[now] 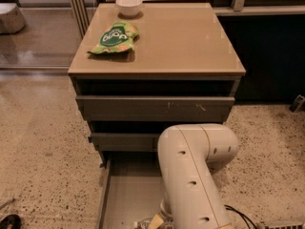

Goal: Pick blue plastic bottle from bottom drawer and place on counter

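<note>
The bottom drawer [125, 194] is pulled out, and its grey floor shows to the left of my arm. My cream arm [190, 175] reaches down into it. The gripper [153, 222] sits at the bottom edge of the view, low inside the drawer and mostly hidden by the arm. A small pale bit shows right beside it, and I cannot tell if that is the blue plastic bottle. The tan counter [186, 42] tops the cabinet above.
A green snack bag [114, 38] lies on the counter's left side, with a white bowl [129, 5] behind it at the back edge. The two upper grey drawers [155, 108] are slightly open. Speckled floor lies on both sides, and a dark cabinet stands at the right.
</note>
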`<state>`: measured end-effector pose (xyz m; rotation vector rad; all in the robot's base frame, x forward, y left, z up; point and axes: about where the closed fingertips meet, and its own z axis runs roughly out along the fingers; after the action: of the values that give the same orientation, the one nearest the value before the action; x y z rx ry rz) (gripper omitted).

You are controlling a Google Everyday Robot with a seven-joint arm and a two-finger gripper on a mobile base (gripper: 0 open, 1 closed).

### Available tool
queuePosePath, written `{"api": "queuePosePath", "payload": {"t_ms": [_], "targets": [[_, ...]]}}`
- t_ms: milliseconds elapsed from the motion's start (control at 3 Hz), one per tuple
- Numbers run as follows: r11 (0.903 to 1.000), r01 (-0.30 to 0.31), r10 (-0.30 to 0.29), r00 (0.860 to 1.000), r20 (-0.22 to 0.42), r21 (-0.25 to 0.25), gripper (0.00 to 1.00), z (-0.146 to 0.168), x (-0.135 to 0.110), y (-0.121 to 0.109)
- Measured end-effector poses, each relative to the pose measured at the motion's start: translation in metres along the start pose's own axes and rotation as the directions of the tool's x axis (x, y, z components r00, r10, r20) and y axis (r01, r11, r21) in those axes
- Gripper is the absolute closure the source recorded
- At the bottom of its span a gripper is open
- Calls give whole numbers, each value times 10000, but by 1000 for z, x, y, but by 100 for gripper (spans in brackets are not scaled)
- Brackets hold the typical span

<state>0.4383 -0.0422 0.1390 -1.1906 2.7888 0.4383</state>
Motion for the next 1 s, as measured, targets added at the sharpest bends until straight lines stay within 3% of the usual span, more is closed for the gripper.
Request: {"api": "queuePosePath", "payload": {"t_ms": [333, 667, 1000], "targets": [[9999, -55, 57, 9999, 163, -118, 100, -4, -24, -15], [9999, -99, 101, 9999, 135, -139, 82, -9, -43, -29], [9999, -99, 100, 9999, 136, -138, 59, -10, -43, -29]]}}
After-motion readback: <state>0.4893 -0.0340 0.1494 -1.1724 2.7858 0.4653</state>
